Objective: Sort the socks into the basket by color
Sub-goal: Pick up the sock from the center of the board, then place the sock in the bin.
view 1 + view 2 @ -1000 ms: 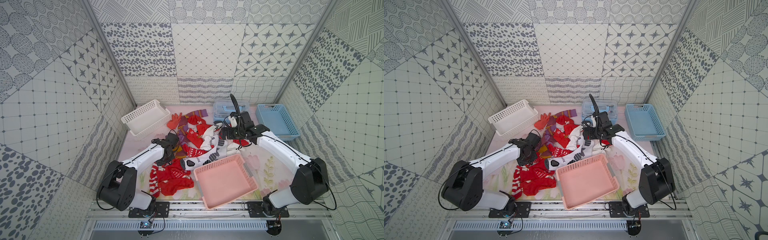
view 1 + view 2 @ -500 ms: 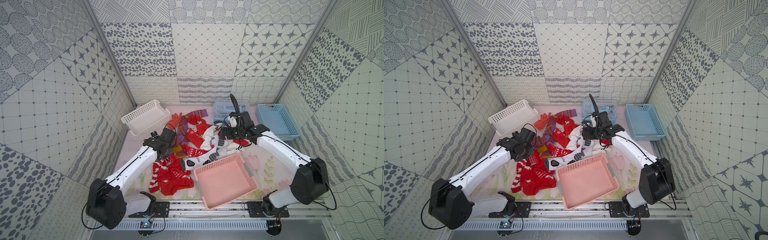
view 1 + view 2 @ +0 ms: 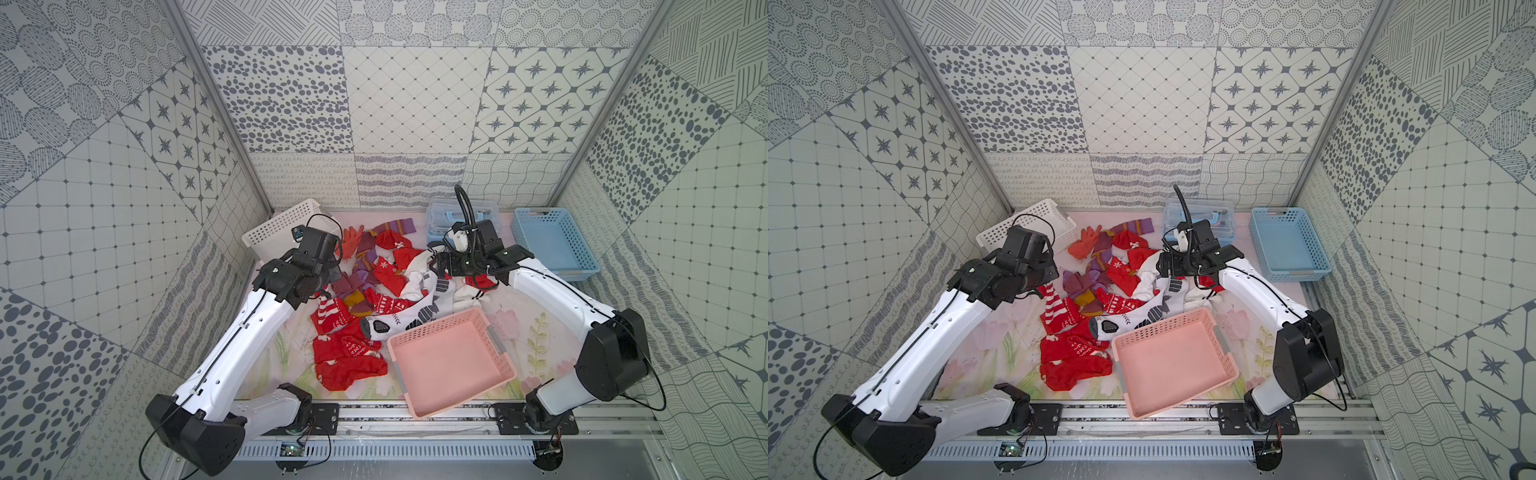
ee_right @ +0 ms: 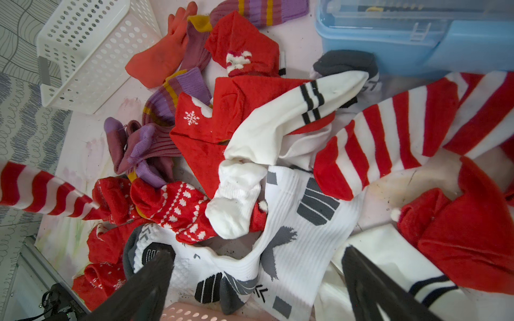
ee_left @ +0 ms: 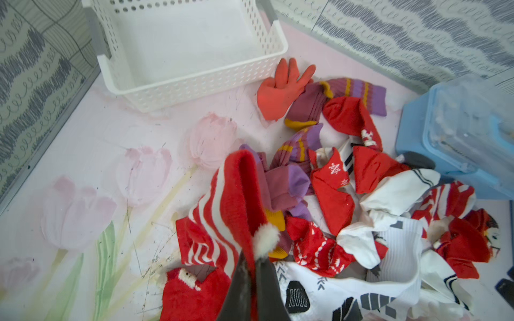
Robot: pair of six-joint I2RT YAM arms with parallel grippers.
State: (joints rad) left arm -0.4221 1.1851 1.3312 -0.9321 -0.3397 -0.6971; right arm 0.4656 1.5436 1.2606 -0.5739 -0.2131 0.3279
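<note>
Above the soft heap, left gripper (image 5: 251, 280) pinches a fuzzy red-and-white striped sock (image 5: 222, 205); right gripper (image 4: 256, 280) gapes.

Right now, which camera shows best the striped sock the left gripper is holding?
The left wrist view: the left gripper is shut on the red-and-white striped sock, in the lower middle of the frame. Both top views show it dangling small; the right wrist view catches its striped end.

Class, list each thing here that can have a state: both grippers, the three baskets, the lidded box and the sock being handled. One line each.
left gripper: shut on the red-and-white striped sock
red-and-white striped sock: lifted at one end
right gripper: open, over the pile
white basket: empty
pink basket: empty
blue basket: empty
clear lidded box: closed
</note>
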